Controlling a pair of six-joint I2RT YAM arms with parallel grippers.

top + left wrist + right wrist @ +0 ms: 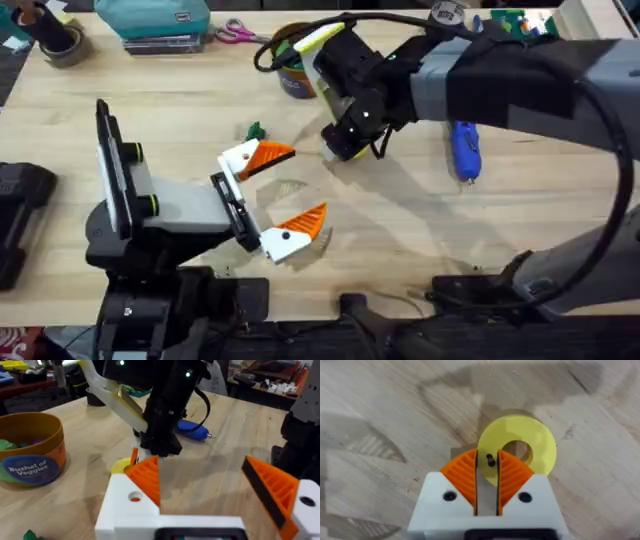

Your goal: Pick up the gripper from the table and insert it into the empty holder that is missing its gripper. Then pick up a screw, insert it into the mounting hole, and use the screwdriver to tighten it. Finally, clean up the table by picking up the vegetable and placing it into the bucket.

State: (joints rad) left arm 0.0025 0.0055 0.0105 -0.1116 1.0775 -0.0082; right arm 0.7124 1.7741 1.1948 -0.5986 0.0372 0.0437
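We see the left gripper (285, 195) spread wide over the table (180, 110). The bucket (31, 450) reads "Bushel of Veggies". The right gripper (487, 462) holds its parted fingers around a small black screw (490, 459) above a yellow disc (540, 442). The vegetable (254, 131) lies near the left gripper, the screwdriver (464, 147) well to the right.

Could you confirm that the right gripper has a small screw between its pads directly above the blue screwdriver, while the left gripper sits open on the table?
Not quite: the right gripper does have a small screw between its parted fingers, but it is above the flat yellow disc, as the right wrist view shows. The blue screwdriver lies apart on the table. The left gripper is indeed open.
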